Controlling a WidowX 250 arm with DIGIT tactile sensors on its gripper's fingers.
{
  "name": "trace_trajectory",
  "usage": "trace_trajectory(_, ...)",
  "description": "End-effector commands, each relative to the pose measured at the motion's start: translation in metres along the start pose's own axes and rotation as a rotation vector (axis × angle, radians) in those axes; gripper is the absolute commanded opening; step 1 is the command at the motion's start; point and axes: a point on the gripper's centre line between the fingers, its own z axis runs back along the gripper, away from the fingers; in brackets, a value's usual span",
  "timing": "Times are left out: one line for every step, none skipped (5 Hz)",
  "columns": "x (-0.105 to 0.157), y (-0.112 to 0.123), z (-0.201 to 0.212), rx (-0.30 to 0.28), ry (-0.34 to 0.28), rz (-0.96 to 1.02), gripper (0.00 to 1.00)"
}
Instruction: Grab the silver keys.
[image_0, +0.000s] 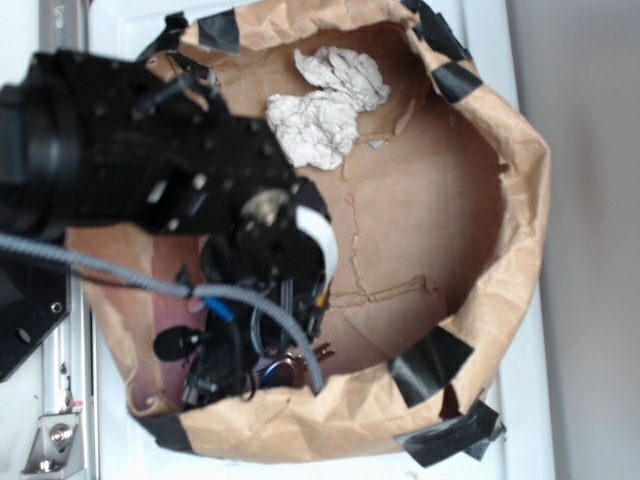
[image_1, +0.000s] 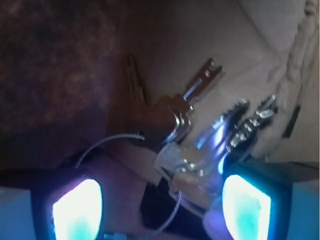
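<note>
Step in hand: the approach is done and the grasp is about to be made, as I judge it; the gripper (image_1: 161, 207) hangs low over the silver keys (image_1: 200, 145) inside the brown paper bag (image_0: 520, 190).
Jaws: apart. In the wrist view the two glowing pads (image_1: 77, 210) stand wide at lower left and lower right, with the key bunch and its wire ring (image_1: 107, 142) lying between and just beyond them. Nothing is clamped.
Next move calls for: a short drop and perhaps a small shift toward the right pad's side, since the bulk of the bunch sits nearer that pad, then closing so the jaws catch several blades or the ring and not the bag floor.
Where the keys are: on the bag floor at its near left corner in the exterior view, mostly hidden under the black arm (image_0: 150, 150); only a glint shows there.
How the keys look: several shiny metal keys fanned out, toothed blades pointing up and right, one darker key lying apart to the left, all on a thin wire loop. Blur makes the exact count hard to tell.
Other things: two crumpled paper balls (image_0: 325, 105) at the far side, well apart from the keys.
</note>
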Motion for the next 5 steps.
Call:
trace_trajectory(0.001, 0.004, 0.007, -0.067, 0.038, 0.061, 1.0)
trace_trajectory(0.006, 0.011, 0.009, -0.06, 0.034, 0.102, 1.0)
trace_trajectory(0.006, 0.012, 0.009, -0.055, 0.039, 0.102, 1.0)
trace_trajectory(0.006, 0.012, 0.015, -0.057, 0.029, 0.111, 1.0)
trace_trajectory(0.007, 0.013, 0.024, -0.067, -0.015, 0.164, 1.0)
